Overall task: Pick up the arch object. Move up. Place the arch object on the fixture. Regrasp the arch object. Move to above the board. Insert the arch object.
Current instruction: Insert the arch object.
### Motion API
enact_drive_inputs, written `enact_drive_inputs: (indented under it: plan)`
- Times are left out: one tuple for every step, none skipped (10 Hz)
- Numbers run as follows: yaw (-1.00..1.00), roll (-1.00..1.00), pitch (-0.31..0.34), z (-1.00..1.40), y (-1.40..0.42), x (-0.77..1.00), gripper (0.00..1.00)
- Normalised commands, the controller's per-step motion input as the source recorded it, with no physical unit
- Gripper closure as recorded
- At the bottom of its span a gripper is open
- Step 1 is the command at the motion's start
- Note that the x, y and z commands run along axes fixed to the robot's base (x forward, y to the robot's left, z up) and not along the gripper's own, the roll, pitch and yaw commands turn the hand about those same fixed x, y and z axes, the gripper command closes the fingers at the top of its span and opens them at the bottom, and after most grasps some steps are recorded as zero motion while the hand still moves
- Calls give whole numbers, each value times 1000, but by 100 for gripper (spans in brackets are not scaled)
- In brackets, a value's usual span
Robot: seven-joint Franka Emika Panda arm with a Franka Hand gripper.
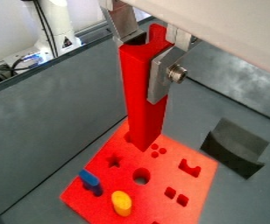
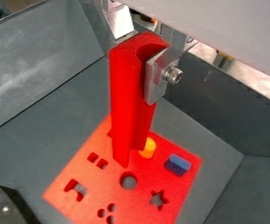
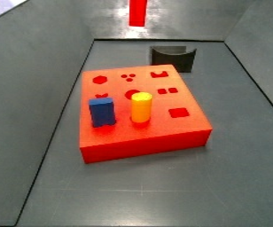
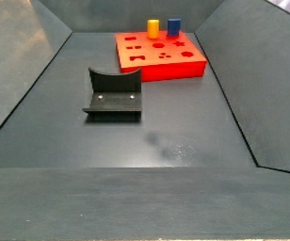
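Note:
My gripper is shut on the arch object, a long red bar hanging upright with its notched end between the fingers. Both wrist views show it, the gripper clamping the arch object near its top. It hangs high above the red-orange board, apart from it. In a side view only the bar's lower end shows, above the board. The dark fixture stands bare beside the board; the fixture has nothing on it.
A blue block and a yellow-orange cylinder stand upright in the board. Other shaped holes in its top are open. Sloping grey walls enclose the floor on all sides.

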Motion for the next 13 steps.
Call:
enact_drive_inputs:
  plan:
    - [-583,11,-29,-17,80,-283,100]
    - [-963,0,-26,-103,37,66,100]
    - [-960,0,-19,-120,40,63,100]
    - [-894,0,-27,-146,117,203,100]
    - [-863,0,-6,-200,149,246,100]
    - [-863,0,0,-229,149,231,100]
    - [-860,0,0,-263,157,220,100]
    - [-800,0,20,-420,214,177,100]
    - [-466,0,90,-549,531,123,100]
    - [-351,0,84,-543,640,89,100]
    - [-343,0,57,-471,646,120,100]
    - [-323,0,34,-414,657,143,100]
    - [-354,0,14,-369,626,183,100]
